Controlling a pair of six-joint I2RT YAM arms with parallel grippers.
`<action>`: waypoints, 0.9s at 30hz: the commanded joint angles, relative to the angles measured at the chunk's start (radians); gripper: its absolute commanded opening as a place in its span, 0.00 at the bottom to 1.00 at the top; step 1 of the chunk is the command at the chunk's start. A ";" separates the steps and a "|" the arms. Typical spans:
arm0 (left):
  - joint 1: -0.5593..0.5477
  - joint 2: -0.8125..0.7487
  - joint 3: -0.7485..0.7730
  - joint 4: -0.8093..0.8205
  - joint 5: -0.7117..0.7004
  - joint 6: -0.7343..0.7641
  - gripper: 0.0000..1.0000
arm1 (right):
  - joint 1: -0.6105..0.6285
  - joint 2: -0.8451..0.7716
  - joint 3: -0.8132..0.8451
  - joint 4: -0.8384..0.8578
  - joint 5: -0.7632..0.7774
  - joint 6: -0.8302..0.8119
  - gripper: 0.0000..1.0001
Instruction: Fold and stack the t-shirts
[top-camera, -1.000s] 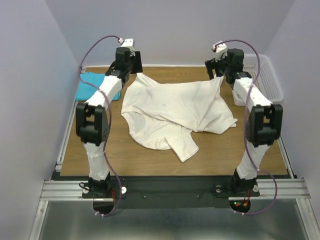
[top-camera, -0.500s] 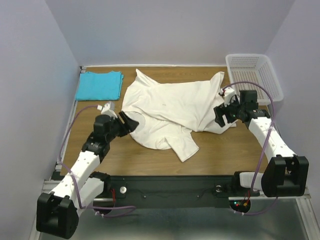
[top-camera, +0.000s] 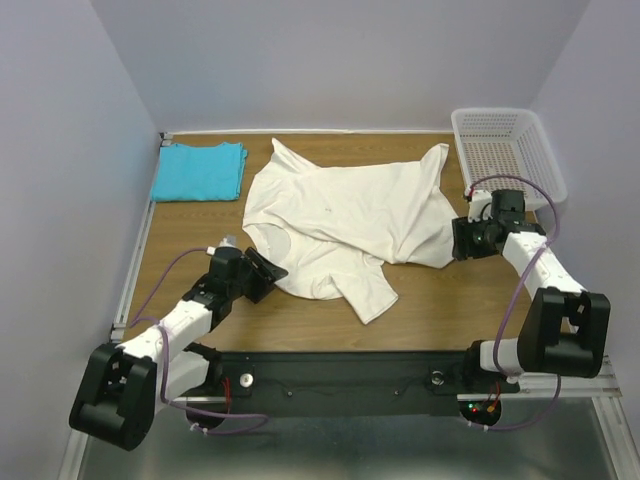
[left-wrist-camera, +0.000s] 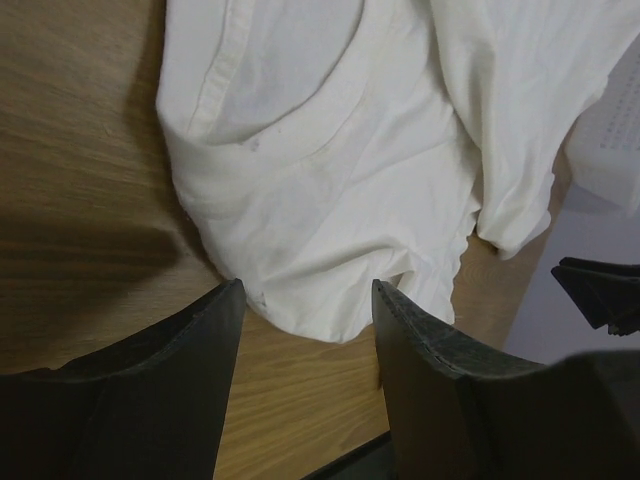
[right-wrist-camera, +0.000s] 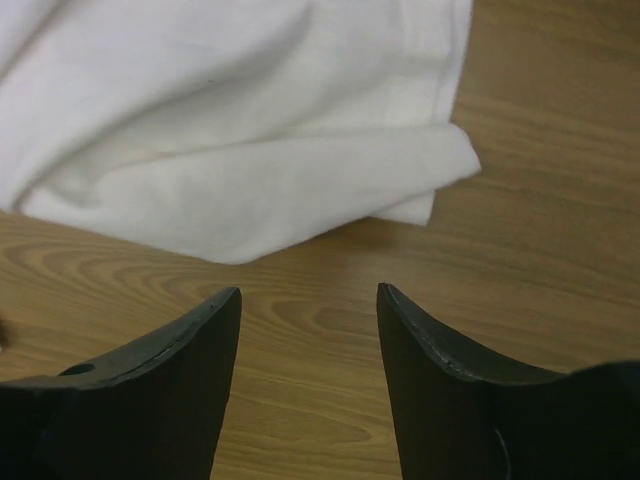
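Note:
A large cream-white t-shirt (top-camera: 345, 215) lies crumpled across the middle of the table, its neck opening toward the left. A turquoise t-shirt (top-camera: 198, 171) lies folded at the back left corner. My left gripper (top-camera: 268, 273) is low at the white shirt's left front edge, open, with the shirt's edge showing between its fingers (left-wrist-camera: 190, 370); the shirt's neckline (left-wrist-camera: 300, 130) lies just ahead of it. At the shirt's right edge my right gripper (top-camera: 462, 240) is open too, and the shirt's folded corner (right-wrist-camera: 300, 190) lies just beyond its fingertips (right-wrist-camera: 215, 320).
A white mesh basket (top-camera: 505, 150) stands at the back right corner, close behind the right arm. Bare wooden table (top-camera: 440, 310) shows along the front. Lilac walls close in the left, right and back sides.
Both arms swung down from the shirt's far corners to its near sides, then drew back a little. The shirt dropped and now lies flat. The right jaws narrowed somewhat.

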 joint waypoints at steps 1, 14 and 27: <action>-0.066 0.055 -0.003 0.077 -0.036 -0.099 0.64 | -0.088 0.050 0.027 0.047 0.057 0.088 0.61; -0.133 0.228 0.014 0.203 -0.103 -0.136 0.56 | -0.168 0.168 0.002 0.291 -0.028 0.254 0.59; -0.138 0.268 -0.014 0.252 -0.103 -0.113 0.10 | -0.173 0.286 0.051 0.371 -0.010 0.306 0.41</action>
